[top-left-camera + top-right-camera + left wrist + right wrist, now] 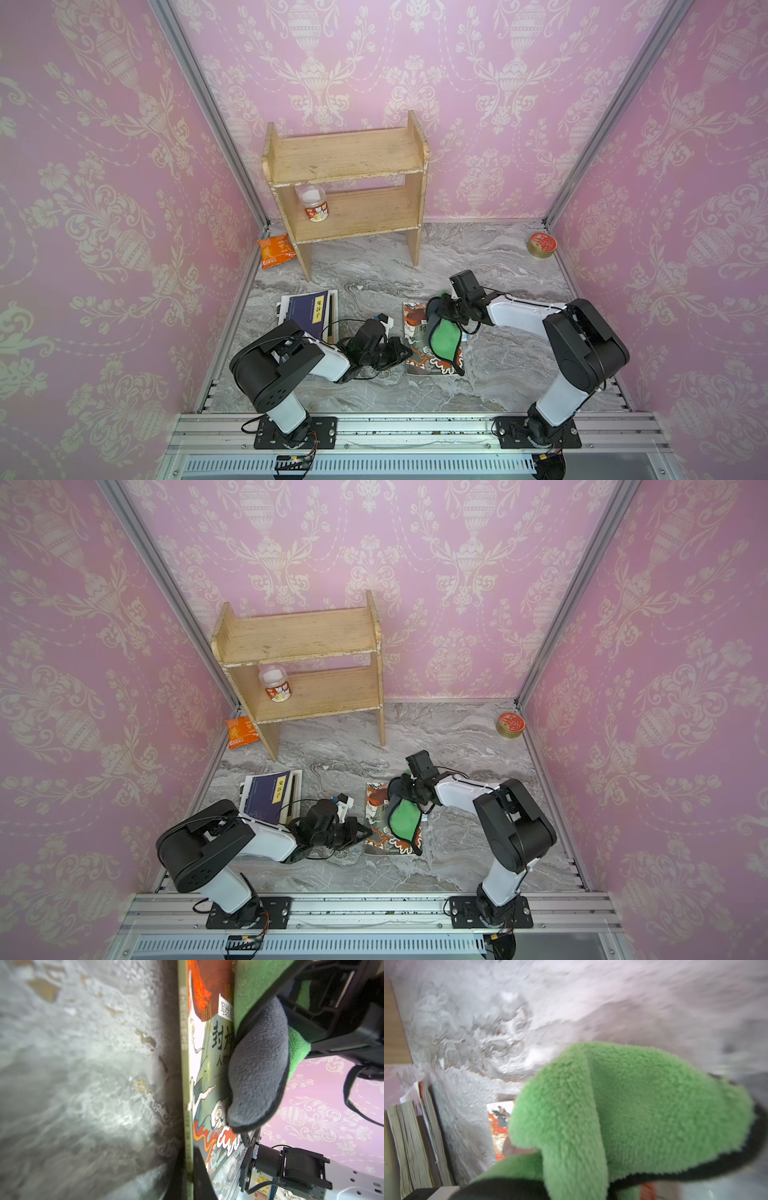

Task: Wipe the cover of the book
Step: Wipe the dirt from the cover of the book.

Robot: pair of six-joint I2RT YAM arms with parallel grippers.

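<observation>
The book (pixel 432 365) (pixel 380 839), with an illustrated orange, white and green cover, lies flat on the marble table near the middle. A green cloth (pixel 444 338) (pixel 405 818) with a grey back and black edging rests on the cover. My right gripper (pixel 446 309) (pixel 406 789) is shut on the cloth's far end; in the right wrist view the cloth (pixel 623 1105) hides the jaws. My left gripper (pixel 405 353) (pixel 368 833) is shut on the book's left edge. In the left wrist view the book (pixel 203 1076) stands between its dark fingers (pixel 201 1176), with the cloth (pixel 257 1076) on it.
A dark blue book on a small stack (pixel 309 311) lies behind my left arm. A wooden shelf (pixel 349 166) stands at the back with a jar (pixel 313 203) on its lower board. An orange packet (pixel 276 250) lies beside it, a round red tin (pixel 542 245) at the back right.
</observation>
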